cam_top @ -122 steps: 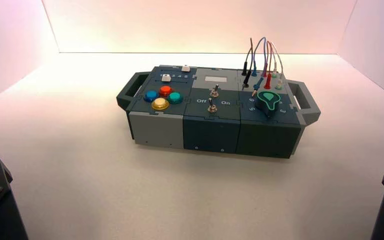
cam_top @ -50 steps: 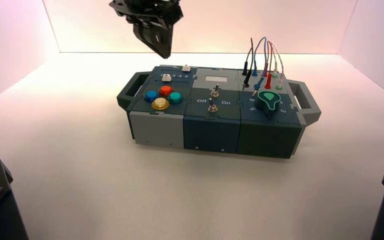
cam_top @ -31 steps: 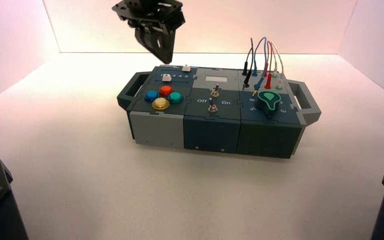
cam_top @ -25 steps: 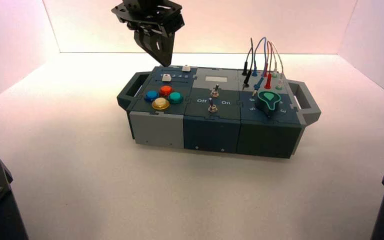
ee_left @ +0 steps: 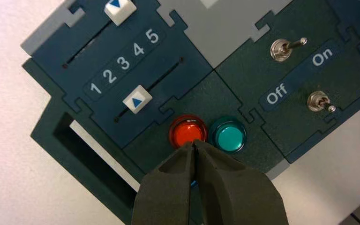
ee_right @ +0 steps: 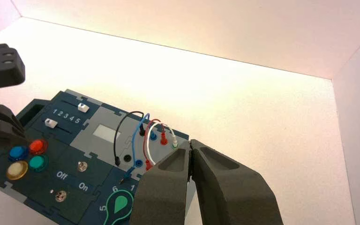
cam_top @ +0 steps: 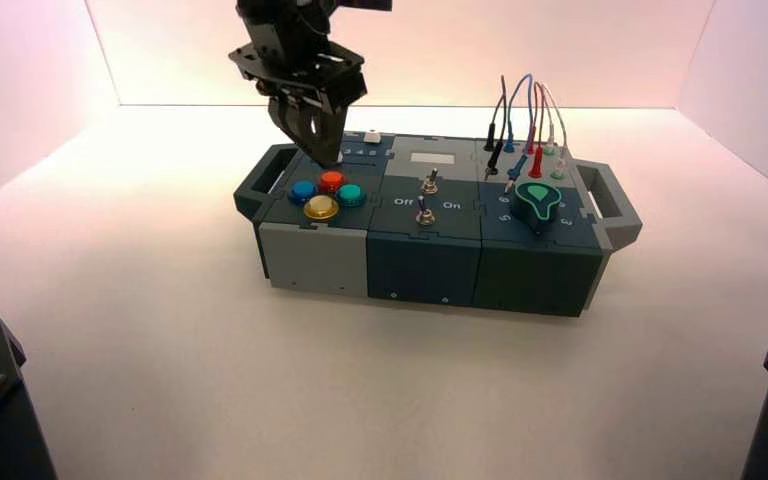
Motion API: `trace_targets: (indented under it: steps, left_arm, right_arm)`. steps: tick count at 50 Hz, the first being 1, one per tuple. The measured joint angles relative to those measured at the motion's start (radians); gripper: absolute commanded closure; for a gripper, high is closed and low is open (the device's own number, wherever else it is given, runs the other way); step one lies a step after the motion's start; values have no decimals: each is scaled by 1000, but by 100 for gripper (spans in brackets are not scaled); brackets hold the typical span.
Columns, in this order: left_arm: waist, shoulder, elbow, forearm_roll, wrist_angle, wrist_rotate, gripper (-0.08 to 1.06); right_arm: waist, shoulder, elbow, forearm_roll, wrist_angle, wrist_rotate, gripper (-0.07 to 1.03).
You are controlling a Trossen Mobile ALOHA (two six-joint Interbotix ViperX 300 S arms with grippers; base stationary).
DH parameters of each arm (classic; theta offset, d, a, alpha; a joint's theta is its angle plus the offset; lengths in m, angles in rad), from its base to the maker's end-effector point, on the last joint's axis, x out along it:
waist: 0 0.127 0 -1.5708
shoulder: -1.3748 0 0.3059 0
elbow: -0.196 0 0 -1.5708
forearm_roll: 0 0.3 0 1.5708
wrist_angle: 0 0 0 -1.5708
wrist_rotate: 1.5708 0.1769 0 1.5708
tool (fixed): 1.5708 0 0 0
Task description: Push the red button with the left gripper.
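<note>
High view: left gripper (cam_top: 333, 162) above button cluster on box's left section, near red button (cam_top: 331, 182). Left wrist view: fingers together, tips at red button's edge, contact unclear; green button (ee_left: 228, 135) beside it. Right wrist view: idle right gripper (ee_right: 191, 142), fingers together.

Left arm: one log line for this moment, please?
left pincer: shut, above box | target: red button | right pincer: shut, idle

blue button (ee_left: 194, 183) mostly hidden, knob (ee_right: 119, 205) cut off
</note>
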State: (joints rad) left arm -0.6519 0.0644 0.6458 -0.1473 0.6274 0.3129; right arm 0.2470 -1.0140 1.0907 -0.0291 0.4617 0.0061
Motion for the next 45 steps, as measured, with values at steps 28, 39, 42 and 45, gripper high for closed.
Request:
trace_targets:
  steps: [28,39,42,45]
  left_arm:
    - [-2,67,-28,2,0,8,101]
    - [-2,67,-32,2,5,15,101]
    - [-2,58,-31,2,18,17,101]
    - [-2,48,-28,3,37,17,101]
  right_arm:
    - [2,-3,0,0,6,2,99]
    - [0,-5,0,0,8,0,99]
    - [2,-5,0,0,8,2,99]
    - [0,-6,0,0,8,2,99]
